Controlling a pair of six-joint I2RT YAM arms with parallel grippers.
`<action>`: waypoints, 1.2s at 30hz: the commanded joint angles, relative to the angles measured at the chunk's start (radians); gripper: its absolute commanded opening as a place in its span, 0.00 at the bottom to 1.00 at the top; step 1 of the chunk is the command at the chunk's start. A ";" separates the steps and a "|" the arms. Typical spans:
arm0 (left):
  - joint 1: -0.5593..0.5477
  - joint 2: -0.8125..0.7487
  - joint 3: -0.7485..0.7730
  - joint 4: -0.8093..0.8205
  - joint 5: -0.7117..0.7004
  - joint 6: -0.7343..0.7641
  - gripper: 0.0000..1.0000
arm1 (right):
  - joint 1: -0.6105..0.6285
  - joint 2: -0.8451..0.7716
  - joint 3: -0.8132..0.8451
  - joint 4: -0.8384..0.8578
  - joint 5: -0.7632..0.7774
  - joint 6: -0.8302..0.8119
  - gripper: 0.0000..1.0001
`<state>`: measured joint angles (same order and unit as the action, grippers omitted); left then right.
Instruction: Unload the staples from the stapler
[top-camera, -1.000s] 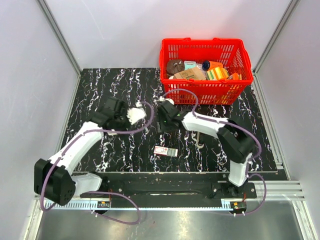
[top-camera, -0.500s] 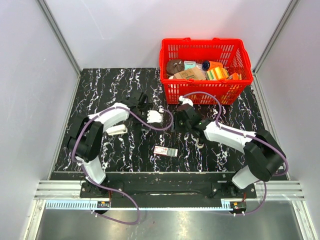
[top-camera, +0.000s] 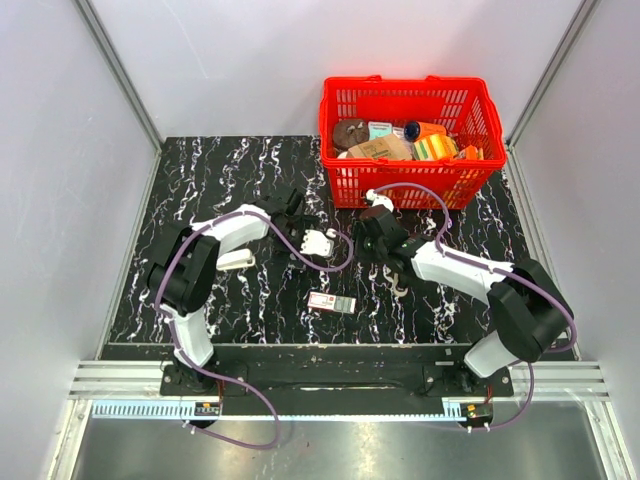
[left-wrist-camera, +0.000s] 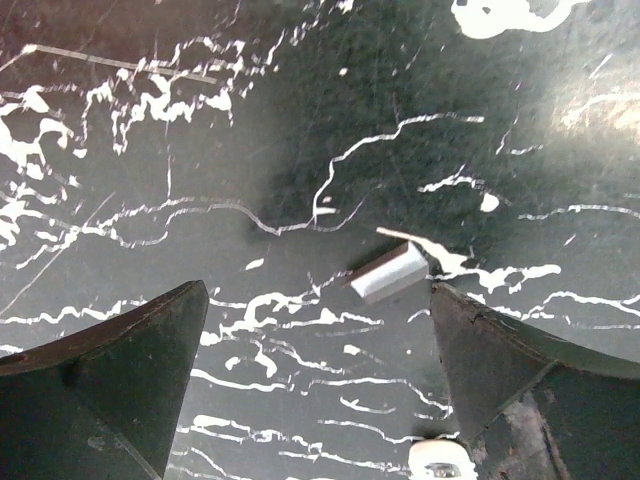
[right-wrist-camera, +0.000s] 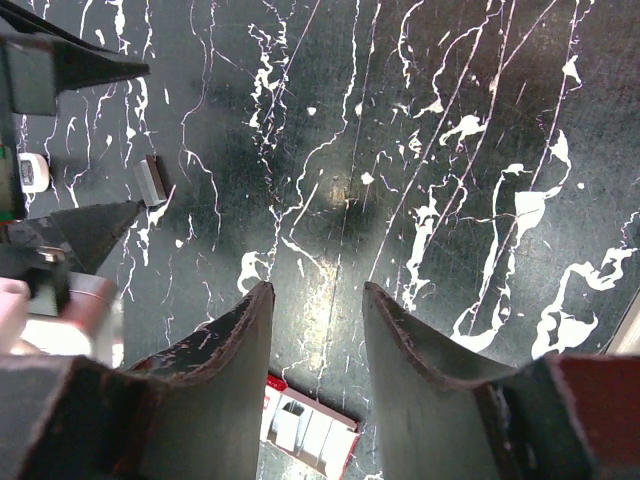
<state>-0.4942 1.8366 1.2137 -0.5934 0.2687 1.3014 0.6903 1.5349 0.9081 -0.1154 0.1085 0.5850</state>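
Note:
A short silvery strip of staples lies on the black marble table, just inside my left gripper's right finger. My left gripper is open and empty, low over the table near its middle. The strip also shows in the right wrist view. My right gripper is open and empty and hovers just right of the left one. A white elongated object, possibly the stapler, lies left of the left gripper.
A small red-and-white staple box lies near the front middle, below my right fingers. A red basket with several items stands at the back right. A small metallic piece lies under the right arm.
My left gripper has swung right toward the middle of the table and come down over the staple strip. My right gripper has shifted right, then held.

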 joint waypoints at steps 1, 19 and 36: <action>-0.021 0.036 0.053 -0.006 0.069 0.027 0.99 | -0.009 -0.038 -0.008 0.045 -0.009 0.016 0.46; -0.043 0.096 0.110 -0.057 0.052 -0.048 0.74 | -0.015 -0.038 -0.011 0.048 -0.012 0.026 0.19; -0.060 0.127 0.142 -0.114 0.006 -0.152 0.13 | -0.015 -0.036 0.002 0.037 -0.024 0.030 0.11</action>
<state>-0.5423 1.9476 1.3338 -0.6914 0.2775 1.1843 0.6804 1.5303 0.8951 -0.1009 0.1005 0.6048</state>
